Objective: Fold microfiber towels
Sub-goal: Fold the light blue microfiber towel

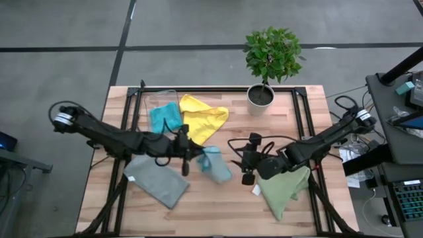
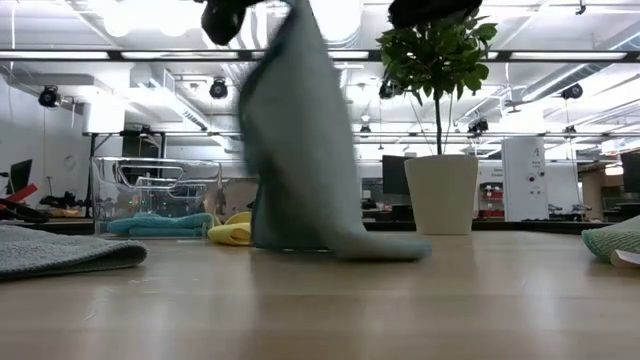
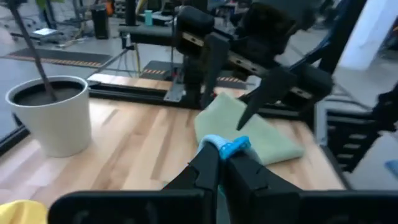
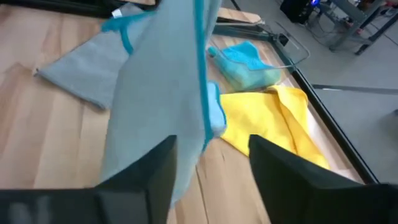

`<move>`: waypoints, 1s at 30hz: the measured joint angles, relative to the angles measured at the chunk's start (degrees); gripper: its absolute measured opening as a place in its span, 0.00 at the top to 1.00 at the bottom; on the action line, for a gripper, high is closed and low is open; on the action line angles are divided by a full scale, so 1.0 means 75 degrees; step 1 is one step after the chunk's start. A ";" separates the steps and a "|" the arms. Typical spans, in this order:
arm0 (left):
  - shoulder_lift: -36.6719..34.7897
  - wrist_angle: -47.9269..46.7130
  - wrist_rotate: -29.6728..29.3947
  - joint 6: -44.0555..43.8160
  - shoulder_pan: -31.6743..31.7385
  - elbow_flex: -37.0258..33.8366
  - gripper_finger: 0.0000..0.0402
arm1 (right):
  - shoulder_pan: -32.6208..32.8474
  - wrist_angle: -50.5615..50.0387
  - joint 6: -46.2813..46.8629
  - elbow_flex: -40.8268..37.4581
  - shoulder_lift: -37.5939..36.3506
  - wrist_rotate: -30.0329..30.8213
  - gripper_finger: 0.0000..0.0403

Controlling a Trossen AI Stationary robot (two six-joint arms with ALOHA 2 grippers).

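- I have the left claw (image 1: 187, 151) over the middle of the surface (image 1: 218, 205), clenched on an edge of the light blue towel (image 1: 215, 164).
- In the left wrist view, a bunched bit of that towel's blue hem (image 3: 229, 147) shows pinched between the two dark fingers (image 3: 205, 163).
- In the low view, the light blue towel (image 2: 295, 150) hangs tall from above, with its lower end resting on the surface (image 2: 320, 300).
- The right claw (image 1: 249, 165) sits just beside the towel, on its right, with its jaws released and apart; in the right wrist view, the cloth (image 4: 158, 99) hangs just in front of the two spread fingers (image 4: 280, 168), and I cannot tell whether it touches them.
- The grey towel (image 1: 157, 180) lies flat near the front left, beneath the left arm.
- The olive green towel (image 1: 284, 188) lies at the front right, partly under the right arm.
- The yellow towel (image 1: 201, 119) lies crumpled behind the left claw, with the teal towel (image 1: 165, 118) just beside it, to its left.
- A potted plant (image 1: 268, 63) stands at the back of the surface.
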 joint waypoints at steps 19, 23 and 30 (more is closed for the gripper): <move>0.0691 0.0684 0.1751 -0.0560 0.0088 -0.0111 1.00 | -0.0025 0.2642 -0.1430 -0.0133 0.0815 -0.0218 0.41; 0.0942 0.0719 0.1746 -0.0607 0.0096 -0.0058 1.00 | -0.0130 0.3346 -0.1604 -0.0136 0.1105 -0.0965 0.42; 0.1025 0.0694 0.1694 -0.0601 0.0096 -0.0023 1.00 | -0.0173 0.2926 -0.0846 -0.0226 0.1750 -0.1198 0.42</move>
